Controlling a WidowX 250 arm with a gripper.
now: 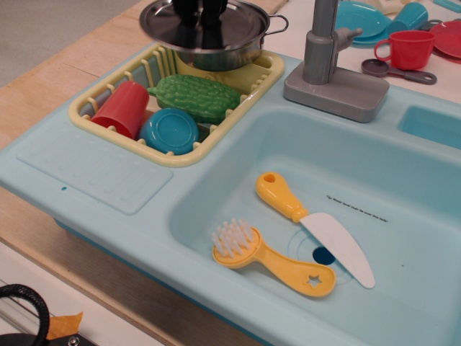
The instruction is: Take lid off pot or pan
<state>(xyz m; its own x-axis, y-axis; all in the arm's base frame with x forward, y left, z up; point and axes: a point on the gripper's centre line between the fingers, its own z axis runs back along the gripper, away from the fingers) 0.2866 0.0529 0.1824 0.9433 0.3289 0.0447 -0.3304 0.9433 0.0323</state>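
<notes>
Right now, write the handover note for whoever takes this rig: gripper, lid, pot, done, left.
Gripper: at the top edge, shut on the lid's knob.
Lid: lifted and shifted left, partly overhanging the pot.
Pot: at the back of the yellow dish rack, one loop handle showing on its right.
Done: lid raised off the rim.
Left: carry the lid fully away, set it down, release.
</notes>
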